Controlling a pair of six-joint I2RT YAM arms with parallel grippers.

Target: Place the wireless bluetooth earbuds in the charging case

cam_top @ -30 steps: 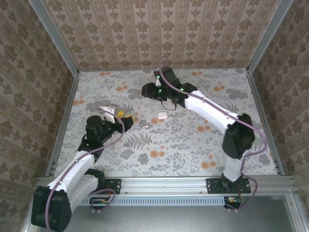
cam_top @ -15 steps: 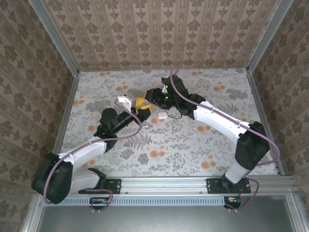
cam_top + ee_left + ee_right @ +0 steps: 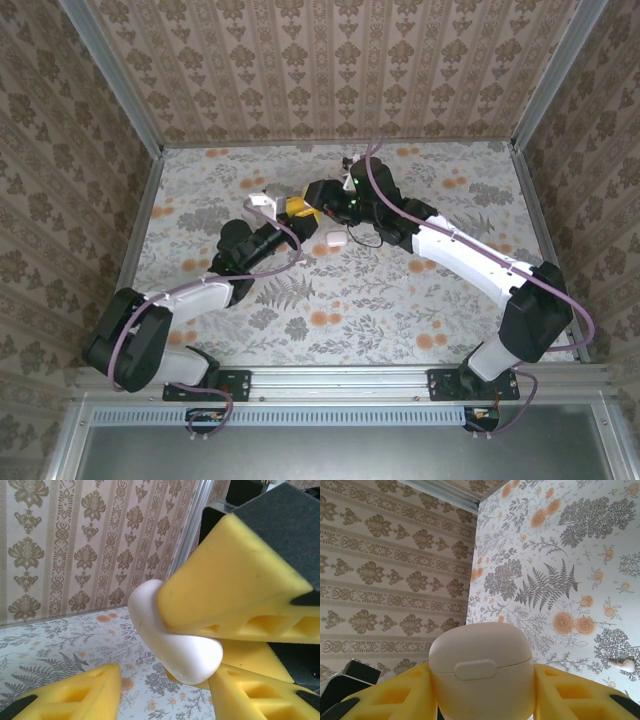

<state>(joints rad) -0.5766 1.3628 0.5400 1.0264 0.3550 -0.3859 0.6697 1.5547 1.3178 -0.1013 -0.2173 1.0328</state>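
Right end effector pinches the closed charging case at 11 o'clock on the bench; left end effector spread alongside.

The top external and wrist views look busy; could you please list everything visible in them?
glossy white rounded plastic charging case: one, white, lid shut, held off the table in the right gripper.
small white rounded lump: one, white, on the table beside the grippers.
tiny white piece, probably an earbud: one, white, lying on the table.
floral-print table: one, pale with grey and orange.
patterned walls: three, beige-brown, around the table.
right gripper: one, yellow pads, clamped on the case.
left gripper: one, yellow pads, open either side of the case.
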